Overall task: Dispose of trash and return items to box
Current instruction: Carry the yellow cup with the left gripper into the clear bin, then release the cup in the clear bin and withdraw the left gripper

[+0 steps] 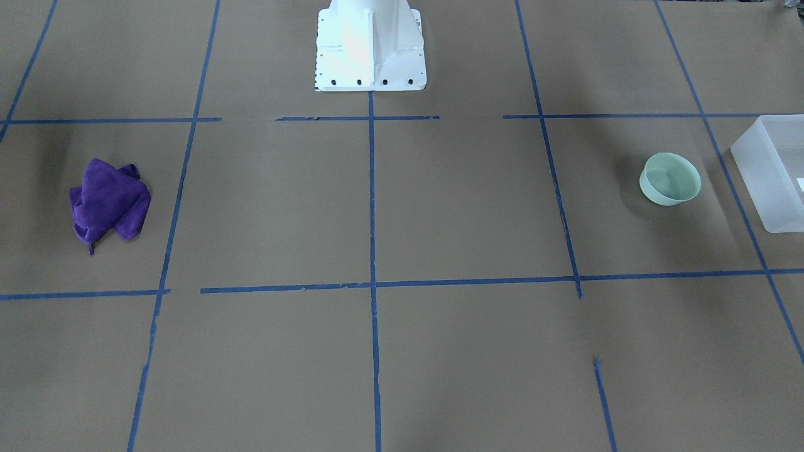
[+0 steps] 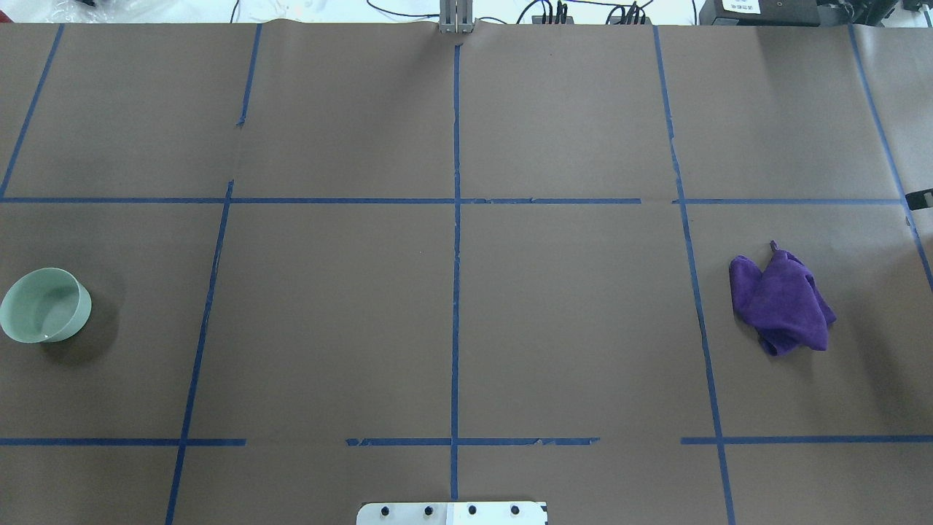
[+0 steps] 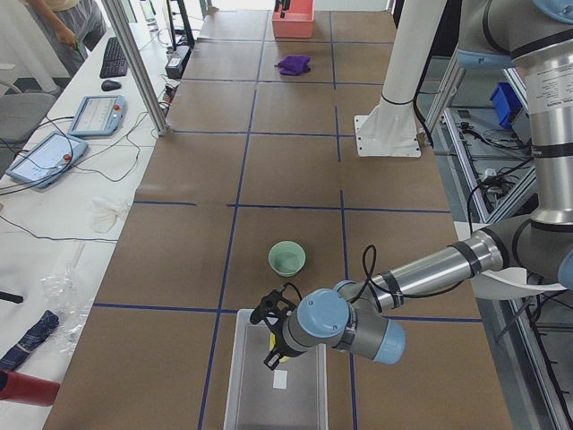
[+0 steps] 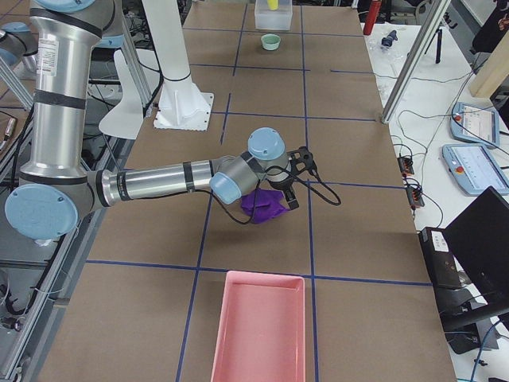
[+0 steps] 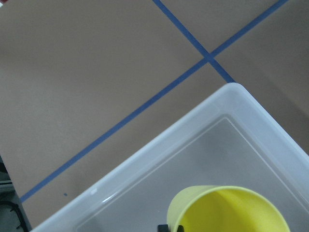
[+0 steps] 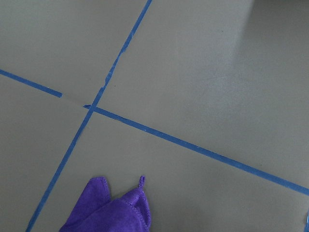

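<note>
Frontally, the bowl stands upright on the desk near the box, not touching it.

Left side view: the left claw hangs over the box; it is closed on the yellow cup. The box's white label is illegible.

Right side view: the right claw hangs above the purple cloth; it is open.

Left wrist view: the yellow cup shows over the box interior.

— What's on the table?
— Brown paper with a blue tape grid. A bowl near the box at one end, a purple cloth and a pink tray at the other. The robot's base stands midway.
</note>
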Tool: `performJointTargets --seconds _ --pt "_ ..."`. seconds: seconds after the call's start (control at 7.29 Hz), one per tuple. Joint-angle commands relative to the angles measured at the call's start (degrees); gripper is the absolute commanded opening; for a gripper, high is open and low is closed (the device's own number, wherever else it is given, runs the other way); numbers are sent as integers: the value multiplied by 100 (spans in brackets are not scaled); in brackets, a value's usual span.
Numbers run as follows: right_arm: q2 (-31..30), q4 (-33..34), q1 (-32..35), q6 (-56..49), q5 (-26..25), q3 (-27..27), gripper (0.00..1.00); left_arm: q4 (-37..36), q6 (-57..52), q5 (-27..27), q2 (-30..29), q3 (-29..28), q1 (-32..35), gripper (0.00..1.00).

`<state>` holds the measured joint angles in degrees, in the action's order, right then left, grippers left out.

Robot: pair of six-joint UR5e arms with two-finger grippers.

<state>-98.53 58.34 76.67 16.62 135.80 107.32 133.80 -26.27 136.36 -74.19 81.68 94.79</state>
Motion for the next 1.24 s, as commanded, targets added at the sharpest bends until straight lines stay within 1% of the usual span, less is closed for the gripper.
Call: performJointTargets --seconds 0.0,0.14,0.27,0.41,0.55,0.82,0.96,1.1 --pt "0 2 -3 -1 -1 0 100 129 52 198 124 -20 -451 0" --pt "-26 2 -29 -1 -1 0 100 129 34 198 167 -55 -644 6" --pt "-35 2 -30 -1 -1 0 100 129 34 346 168 -55 -837 11" --pt "-44 2 -38 -1 -1 -9 100 129 26 435 168 -55 -952 14" --pt "-44 2 -38 -1 -10 -9 100 129 25 436 159 -55 -997 21" --pt "-44 2 -39 -1 -10 -18 100 277 43 436 159 -46 -1015 41" --pt "-44 2 -39 -1 -10 -18 100 313 52 427 159 -46 -1015 45" --pt "-53 2 -39 8 -19 -18 100 453 69 418 159 -29 -1015 73"
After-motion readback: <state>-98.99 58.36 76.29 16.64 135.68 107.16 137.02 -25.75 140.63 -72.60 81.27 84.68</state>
